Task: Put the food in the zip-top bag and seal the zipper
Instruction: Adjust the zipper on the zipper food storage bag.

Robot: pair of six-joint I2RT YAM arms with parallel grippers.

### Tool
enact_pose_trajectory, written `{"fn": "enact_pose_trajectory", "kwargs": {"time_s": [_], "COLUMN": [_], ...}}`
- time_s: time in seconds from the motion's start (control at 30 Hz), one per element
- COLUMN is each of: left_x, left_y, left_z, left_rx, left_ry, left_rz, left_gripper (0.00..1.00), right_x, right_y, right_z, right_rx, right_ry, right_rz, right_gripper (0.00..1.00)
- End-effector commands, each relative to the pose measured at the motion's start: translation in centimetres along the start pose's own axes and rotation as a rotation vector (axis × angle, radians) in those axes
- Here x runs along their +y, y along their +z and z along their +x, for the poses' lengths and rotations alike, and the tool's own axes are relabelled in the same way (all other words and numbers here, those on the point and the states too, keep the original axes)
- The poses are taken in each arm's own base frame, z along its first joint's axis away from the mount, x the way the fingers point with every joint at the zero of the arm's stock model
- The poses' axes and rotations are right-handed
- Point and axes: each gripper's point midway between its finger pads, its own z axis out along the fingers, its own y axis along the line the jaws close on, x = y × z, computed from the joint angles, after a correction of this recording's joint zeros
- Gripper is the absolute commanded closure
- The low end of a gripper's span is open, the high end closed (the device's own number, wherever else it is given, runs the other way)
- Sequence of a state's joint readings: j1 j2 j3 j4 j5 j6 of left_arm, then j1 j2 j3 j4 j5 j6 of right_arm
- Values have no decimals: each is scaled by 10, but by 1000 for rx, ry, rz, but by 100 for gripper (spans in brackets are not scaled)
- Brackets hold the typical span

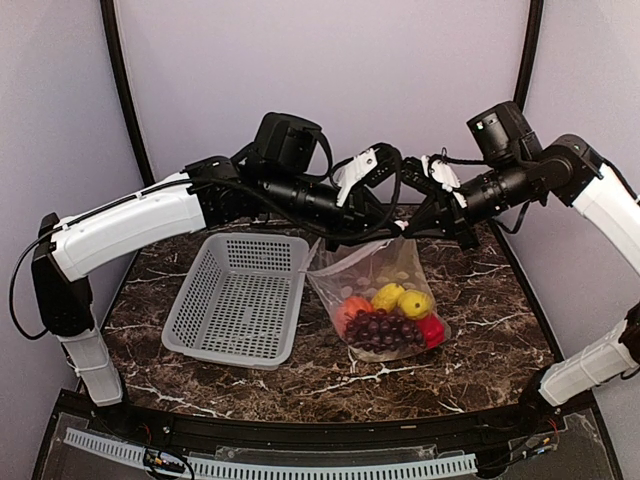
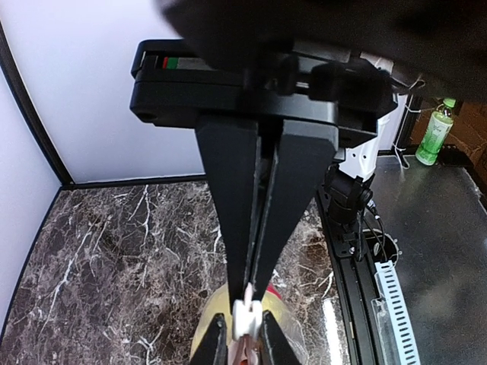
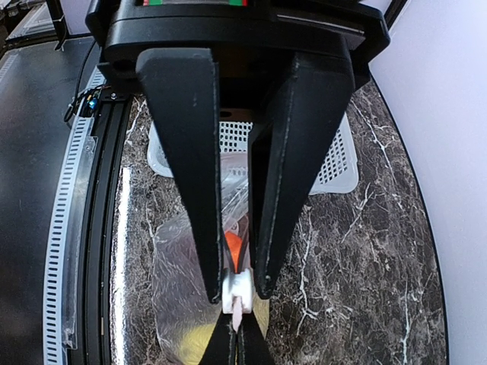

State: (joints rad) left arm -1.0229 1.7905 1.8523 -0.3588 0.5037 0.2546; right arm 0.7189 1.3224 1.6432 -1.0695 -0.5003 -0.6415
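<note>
1. Although a green bottle (image 2: 435,131) stands at the upper right of the left wrist view, the print on its label is too small to read. The red and green strip on the housing at the upper left is just as hard to make out.
2. In the top view the left arm (image 1: 130,225) rises from the lower left. Its white link slopes up and to the right, and its black forearm reaches above the far rim of the grey mesh basket (image 1: 200,290) to the frame's centre.
3. The right arm (image 1: 600,200) climbs the right edge and bends at the upper right. Its black forearm slants down and left to the same central spot.
4. The left end effector (image 2: 249,293) has its fingers drawn almost together, clamped on the zipper (image 3: 239,312) beside a small white block (image 2: 245,318).
5. The right end effector (image 3: 237,285) is pinched tight on the same pinkish strip from the opposite side, so the two sets of tips nearly meet.
6. The zip-top bag (image 1: 385,262) has its mouth edge lifted at the centre of the top view. Its lower part rests on the dark marble desk (image 1: 480,320), just beside the basket's right rim.
7. The food lies inside the bag's lower end. The grape bunch (image 1: 385,328) is nearest the bottom, with the yellow fruits (image 1: 400,298) above it. The red pepper (image 1: 431,328) is at the right and the orange piece (image 1: 356,306) at the left.
</note>
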Motion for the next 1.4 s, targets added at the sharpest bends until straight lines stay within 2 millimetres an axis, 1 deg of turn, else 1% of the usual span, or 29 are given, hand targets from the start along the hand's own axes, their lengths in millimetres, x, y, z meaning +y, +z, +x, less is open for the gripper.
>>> {"fn": "enact_pose_trajectory", "kwargs": {"time_s": [0.0,0.1,0.17,0.3,0.4,0.47,0.57,0.63,0.7,0.73,0.77,0.8,0.83,0.87,0.9,0.93,1.0,1.37], "left_x": [11,24,29,30,32,33,35,34,33,34,33,32,32,32,32,32,32,37], "left_y": [-7,-12,-15,-20,-24,-27,-31,-35,-38,-42,-42,-45,-45,-48,-48,-49,-48,-47], "left_z": [-2,3,5,12,19,24,32,36,47,47,54,54,61,61,66,66,70,85], "left_rx": [27,44,48,65,85,97,112,120,141,140,154,153,165,162,169,166,175,197], "left_ry": [7,-33,-57,-72,-82,-85,-93,-99,-109,-108,-115,-113,-118,-119,-122,-122,-126,-135], "left_rz": [-62,-107,-110,-111,-124,-135,-150,-160,-169,-180,-181,-189,-190,-198,-199,-202,-203,-220], "left_gripper": [89,93,94,96,97,97,97,97,97,98,98,97,98,98,98,98,98,98], "right_x": [3,1,-6,-31,-50,-60,-79,-94,-106,-111,-116,-120,-123,-125,-126,-126,-132,-139], "right_y": [-11,-15,-21,-46,-63,-70,-81,-93,-104,-108,-111,-114,-115,-115,-114,-111,-115,-114], "right_z": [-18,-17,-17,-16,-9,-1,18,34,48,55,62,69,75,81,84,87,97,108], "right_rx": [-82,-87,-99,-132,-143,-140,-143,-150,-157,-157,-154,-150,-147,-144,-142,-140,-132,-131], "right_ry": [-49,-48,-40,-16,7,26,76,120,150,162,175,189,200,211,215,221,244,276], "right_rz": [14,24,45,136,197,224,267,304,337,349,363,372,377,380,376,368,389,395], "right_gripper": [100,100,100,100,100,100,100,100,100,100,100,100,100,100,100,100,100,100]}}
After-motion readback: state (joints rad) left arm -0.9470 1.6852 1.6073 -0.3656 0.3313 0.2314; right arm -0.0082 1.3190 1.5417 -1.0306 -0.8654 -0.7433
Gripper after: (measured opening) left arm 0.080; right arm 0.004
